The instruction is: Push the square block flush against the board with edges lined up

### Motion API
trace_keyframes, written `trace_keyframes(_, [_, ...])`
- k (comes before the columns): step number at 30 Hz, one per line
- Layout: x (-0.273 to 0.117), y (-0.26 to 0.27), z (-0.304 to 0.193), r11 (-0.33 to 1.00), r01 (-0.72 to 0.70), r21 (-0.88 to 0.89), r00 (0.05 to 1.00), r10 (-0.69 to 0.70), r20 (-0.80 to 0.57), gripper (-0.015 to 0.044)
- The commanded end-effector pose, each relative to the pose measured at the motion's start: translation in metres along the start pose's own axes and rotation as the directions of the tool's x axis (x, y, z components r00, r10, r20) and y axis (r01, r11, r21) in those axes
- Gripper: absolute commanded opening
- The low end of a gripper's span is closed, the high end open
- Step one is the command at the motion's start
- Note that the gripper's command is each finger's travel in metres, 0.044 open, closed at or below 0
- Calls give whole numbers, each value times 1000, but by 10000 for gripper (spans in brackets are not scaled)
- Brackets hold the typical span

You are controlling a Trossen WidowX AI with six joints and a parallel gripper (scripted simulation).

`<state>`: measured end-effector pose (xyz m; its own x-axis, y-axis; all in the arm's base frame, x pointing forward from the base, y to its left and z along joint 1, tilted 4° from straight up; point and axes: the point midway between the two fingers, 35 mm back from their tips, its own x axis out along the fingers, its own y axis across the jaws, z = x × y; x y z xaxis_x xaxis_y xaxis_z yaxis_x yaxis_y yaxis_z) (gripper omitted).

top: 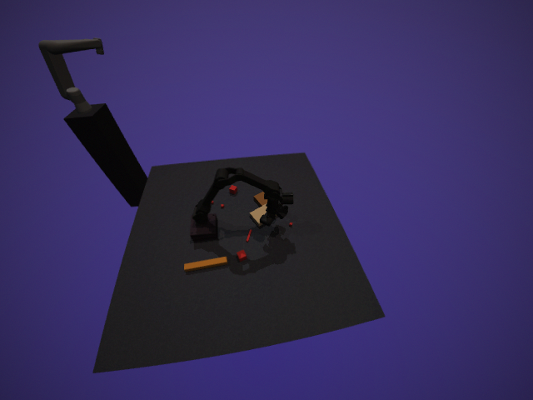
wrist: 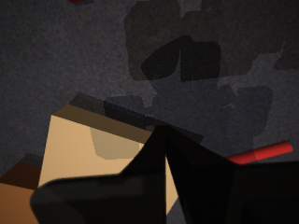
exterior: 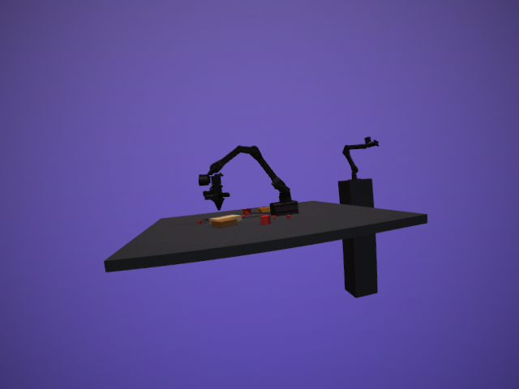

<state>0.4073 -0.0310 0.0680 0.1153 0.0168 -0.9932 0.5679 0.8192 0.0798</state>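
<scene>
One clenched, empty gripper (top: 266,222) (exterior: 218,208) (wrist: 163,131), frame center in top view, one pale block (top: 259,214) (exterior: 235,217) (wrist: 89,154), two red cubes (top: 232,188) (top: 241,255) (exterior: 264,220) (exterior: 246,211).

Top view dim; arm and gripper (top: 266,222) (exterior: 218,209) (wrist: 163,131) near-black, detail lost. Background brighter in exterior, corners darker. Top: arm shadow falls on the dark table (top: 215,310) (exterior: 251,242) (wrist: 56,61), on the orange bar's (top: 206,263) side of the arm. Wrist: overlapping shadows beyond pale block (wrist: 84,145); grainy table. Small items soft. Table's near edge bows. No glare.
</scene>
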Motion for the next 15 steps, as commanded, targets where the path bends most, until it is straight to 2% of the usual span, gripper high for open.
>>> trace_keyframes(1, [-1,-3,-11,993,1,-120,1000,-2,-2,0])
trace_keyframes(8, [-3,-9,-33,936,0,-352,1000,-2,-5,0])
trace_keyframes(15, [-3,-16,-55,826,-3,-564,1000,-2,-9,0])
